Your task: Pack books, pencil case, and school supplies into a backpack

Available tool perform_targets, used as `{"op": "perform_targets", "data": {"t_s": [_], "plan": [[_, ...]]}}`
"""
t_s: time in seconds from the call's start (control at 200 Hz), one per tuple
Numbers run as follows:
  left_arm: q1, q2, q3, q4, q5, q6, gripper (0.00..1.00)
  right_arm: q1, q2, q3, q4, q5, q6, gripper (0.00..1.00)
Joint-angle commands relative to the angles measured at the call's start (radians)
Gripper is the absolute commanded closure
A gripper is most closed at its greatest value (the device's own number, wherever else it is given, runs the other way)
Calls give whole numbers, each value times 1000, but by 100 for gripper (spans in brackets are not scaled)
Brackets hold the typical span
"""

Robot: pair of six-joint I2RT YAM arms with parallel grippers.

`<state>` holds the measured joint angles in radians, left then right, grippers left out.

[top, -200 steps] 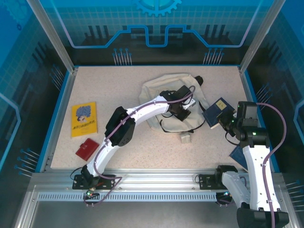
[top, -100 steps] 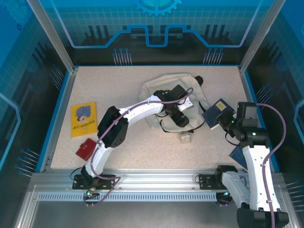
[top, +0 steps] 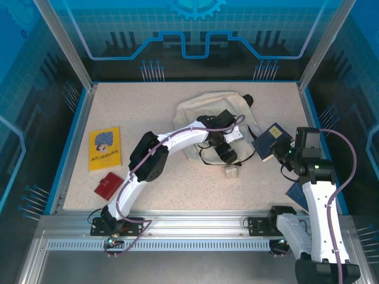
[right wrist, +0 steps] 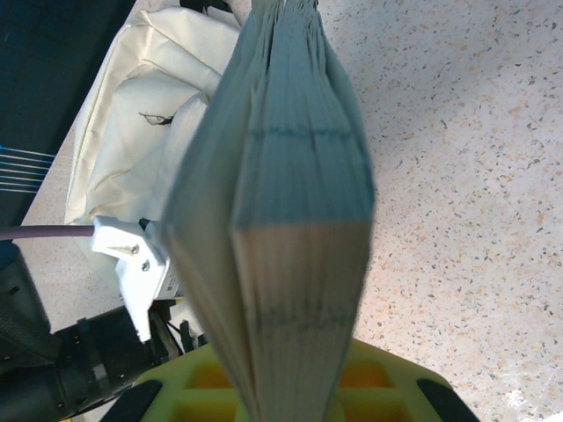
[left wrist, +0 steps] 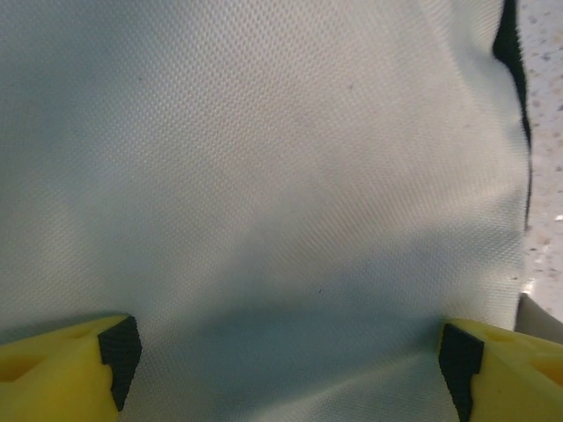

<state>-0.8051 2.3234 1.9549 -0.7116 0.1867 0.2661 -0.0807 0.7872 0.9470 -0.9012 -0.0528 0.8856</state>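
On the speckled table (top: 177, 183), my left tool (left wrist: 286, 352) had just sprung open above the cream backpack (top: 201, 109), so I judged the bag unheld. My right tool (right wrist: 290, 391) stayed clamped on the navy book (top: 270, 141) beside it.

Your white left arm (top: 177, 137) stretches forward, bent at the elbow, its yellow-fingered left gripper (left wrist: 290, 352) spread wide. Your right gripper (top: 283, 151) is clamped on a thin dark navy book (top: 269, 140).
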Motion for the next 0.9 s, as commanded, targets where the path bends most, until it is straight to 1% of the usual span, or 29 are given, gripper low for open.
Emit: {"op": "perform_targets", "data": {"t_s": [0.0,0.075,0.17,0.235,0.435,0.51,0.56,0.685,0.735,0.79,0.835,0.895], "plan": [[-8,31,22,14,-89,-9,17,-17,-14,1,5,6,0,97],[-7,41,24,17,-131,-14,26,-17,-15,0,4,7,0,96],[-5,46,24,14,-141,-18,45,-17,-19,1,1,10,0,96],[-2,45,22,13,-138,-22,56,-16,-21,2,1,11,2,96],[6,44,24,2,-129,-29,83,-17,-25,0,1,8,2,96],[9,37,27,-3,-120,-34,91,-17,-25,-1,0,8,-3,96],[11,29,31,-7,-106,-41,100,-17,-23,-3,-4,10,-5,96],[16,-24,30,-15,-74,-87,100,-17,-20,-3,-11,17,-11,97],[16,-61,14,-7,-59,-111,87,-17,-20,-3,-11,21,-11,96],[16,-112,-23,7,-30,-135,77,-17,-20,-3,-10,22,-14,96],[14,-154,-59,20,-4,-149,67,-17,-20,-4,-9,21,-13,97],[11,-209,-112,37,31,-161,58,-17,-18,-5,-5,19,-13,96]]}}
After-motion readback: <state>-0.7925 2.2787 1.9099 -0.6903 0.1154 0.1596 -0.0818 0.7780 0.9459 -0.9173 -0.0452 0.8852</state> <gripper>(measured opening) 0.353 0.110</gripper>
